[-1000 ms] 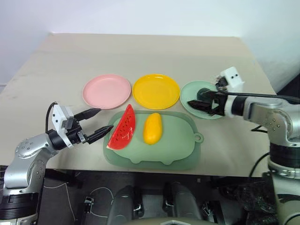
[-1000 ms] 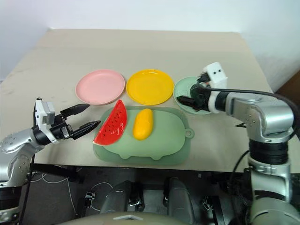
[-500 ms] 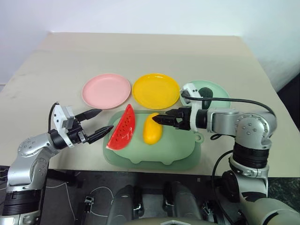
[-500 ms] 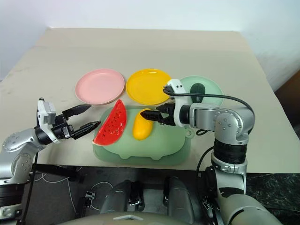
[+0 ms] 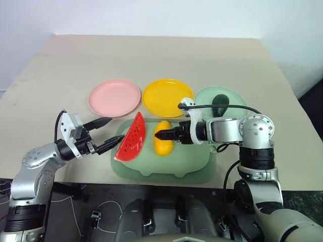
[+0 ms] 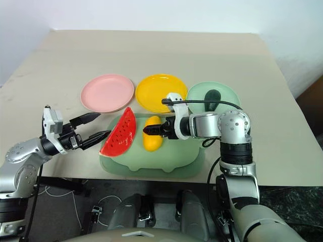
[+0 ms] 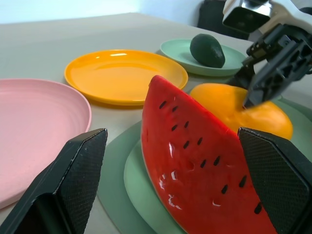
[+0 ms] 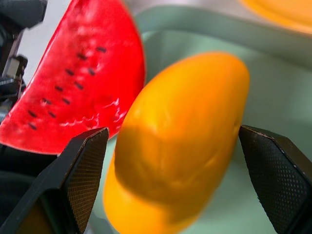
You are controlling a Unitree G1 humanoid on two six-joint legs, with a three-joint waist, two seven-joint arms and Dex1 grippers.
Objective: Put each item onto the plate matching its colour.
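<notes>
A red watermelon wedge [image 5: 132, 137] and a yellow mango [image 5: 164, 146] lie side by side on a large pale green mat [image 5: 186, 164]. The dark green avocado [image 5: 220, 100] rests on the mint green plate [image 5: 233, 108]. The pink plate [image 5: 114, 97] and yellow plate [image 5: 167, 98] hold nothing. My right gripper [image 5: 160, 135] is open, low over the mango [image 8: 180, 146], with one finger on either side of it. My left gripper [image 5: 107, 133] is open and level just left of the wedge [image 7: 195, 161], which stands between its fingers [image 7: 73, 180] and a little ahead.
The three plates form a row behind the mat on a beige table [image 5: 151, 55]. The mat's front edge lies close to the table's near edge [image 5: 75, 176]. My right arm's cable [image 5: 222, 107] crosses over the mint plate.
My right gripper has swung left and down from over the mint plate to the mango, leaving the avocado lying on that plate. My left gripper has stayed put.
</notes>
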